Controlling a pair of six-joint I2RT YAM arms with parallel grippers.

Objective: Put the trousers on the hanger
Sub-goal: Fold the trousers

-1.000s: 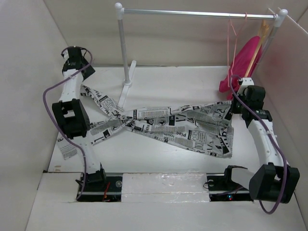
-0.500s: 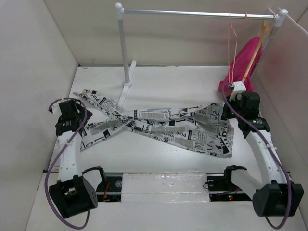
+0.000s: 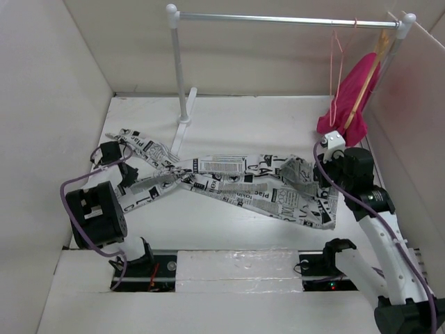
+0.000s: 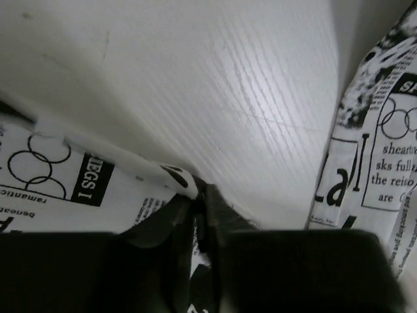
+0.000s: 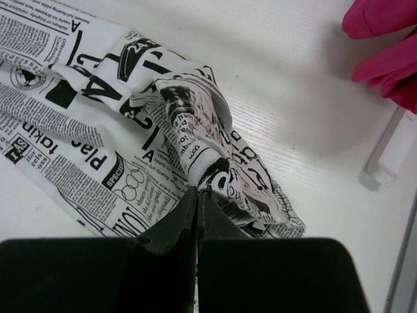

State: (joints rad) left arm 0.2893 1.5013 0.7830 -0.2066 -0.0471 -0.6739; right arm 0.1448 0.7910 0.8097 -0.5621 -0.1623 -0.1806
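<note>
Right fingers (image 5: 197,195) pressed together on a raised ridge of the trousers (image 3: 243,181) at the wide waist end; the cloth is bunched and pulled up into a small peak at the tips. Left fingers (image 4: 202,210) drawn close on the edge of one leg end, cloth showing between them. The view is dark, but it reads as a pinch. Between the two grips the trousers lie flat on the bench (image 3: 264,118), stretched across it from left to right, with the two legs crossing near the left arm. The hanger (image 3: 336,69), thin salmon wire, hangs by its hook from the rail (image 3: 278,19) at far right, bare, just beside a magenta garment (image 3: 351,90) on a wooden hanger. It is well apart from the trousers. Judgement: early stage. Both ends gripped, nothing lifted clear. Left to do: raise the cloth, carry it to the rail, and feed or drape it over the hanger's lower bar.
</note>
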